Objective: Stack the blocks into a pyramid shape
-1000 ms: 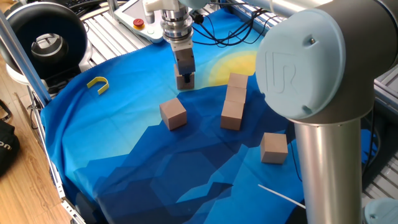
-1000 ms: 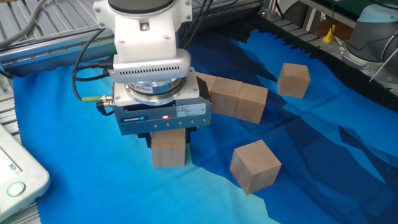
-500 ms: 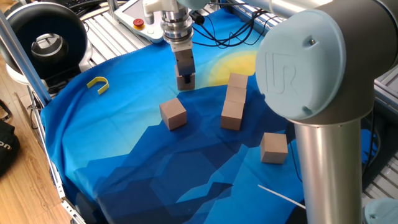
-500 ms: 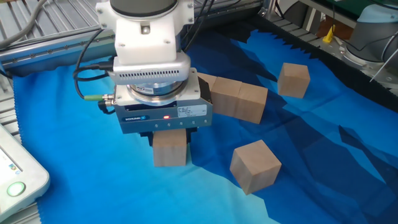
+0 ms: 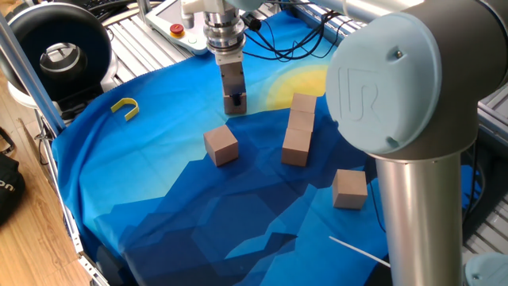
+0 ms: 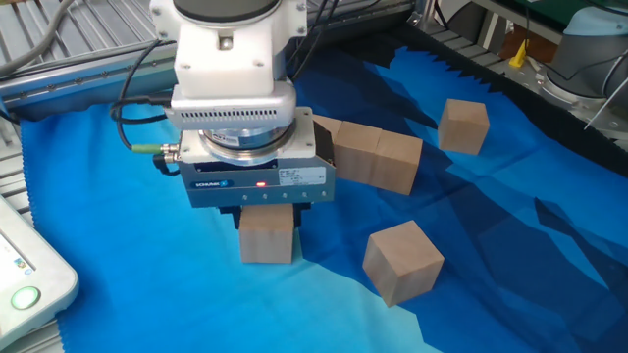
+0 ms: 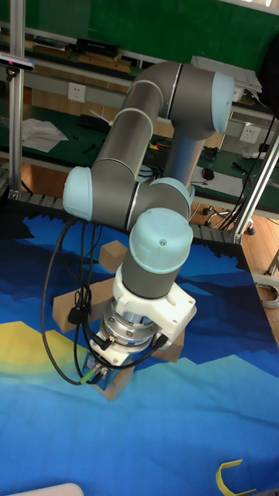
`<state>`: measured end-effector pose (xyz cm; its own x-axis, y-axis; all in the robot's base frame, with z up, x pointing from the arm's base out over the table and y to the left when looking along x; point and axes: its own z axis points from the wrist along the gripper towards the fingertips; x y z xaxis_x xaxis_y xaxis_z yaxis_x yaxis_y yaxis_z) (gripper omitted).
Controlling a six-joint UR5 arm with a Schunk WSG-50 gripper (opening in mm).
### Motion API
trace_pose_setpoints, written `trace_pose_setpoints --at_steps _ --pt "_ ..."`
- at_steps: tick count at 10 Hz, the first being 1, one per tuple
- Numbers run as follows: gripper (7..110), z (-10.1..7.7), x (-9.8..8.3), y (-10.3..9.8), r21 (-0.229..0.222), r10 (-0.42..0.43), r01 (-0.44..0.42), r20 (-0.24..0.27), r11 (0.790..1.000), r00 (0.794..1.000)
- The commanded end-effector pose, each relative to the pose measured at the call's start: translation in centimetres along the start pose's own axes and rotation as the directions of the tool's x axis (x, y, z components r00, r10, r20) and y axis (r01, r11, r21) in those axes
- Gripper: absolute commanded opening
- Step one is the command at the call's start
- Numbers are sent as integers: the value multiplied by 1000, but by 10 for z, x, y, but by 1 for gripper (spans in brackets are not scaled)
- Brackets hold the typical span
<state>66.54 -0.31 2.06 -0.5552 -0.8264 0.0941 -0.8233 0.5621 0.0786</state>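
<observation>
My gripper [image 5: 236, 101] points straight down at the back of the blue cloth, shut on a light-brown wooden block [image 6: 267, 238] that sits at cloth level. Dark fingers [image 6: 236, 218] press the block's two sides under the gripper [image 6: 267, 227]. Just right of it, three blocks [image 6: 378, 157] lie touching in a row [image 5: 299, 125]. One loose block [image 5: 221, 145] lies in front of the gripper, and another [image 5: 349, 188] further right. In the tall view the gripper [image 7: 108, 378] and arm hide most of the held block [image 7: 118, 385].
A small yellow U-shaped piece [image 5: 125, 107] lies at the cloth's left edge. A black round device [image 5: 59, 52] and a white pendant [image 5: 176, 24] stand beyond the cloth. The arm's big grey joint [image 5: 389, 79] blocks the right side of one fixed view.
The gripper body has crept slightly up and left. The block between its fingers shows almost no movement, and the other blocks lie where they were.
</observation>
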Motion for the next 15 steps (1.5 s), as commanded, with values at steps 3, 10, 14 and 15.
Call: trace_pose_setpoints --at_steps 3,10,14,15 --pt "7 -24 -10 10 -38 102 -99 63 994 993" --pt "7 -100 27 13 -59 400 -398 40 916 916" --pt "7 -111 23 8 -70 414 -410 60 909 908" --pt "7 -107 22 8 -73 400 -396 51 915 915"
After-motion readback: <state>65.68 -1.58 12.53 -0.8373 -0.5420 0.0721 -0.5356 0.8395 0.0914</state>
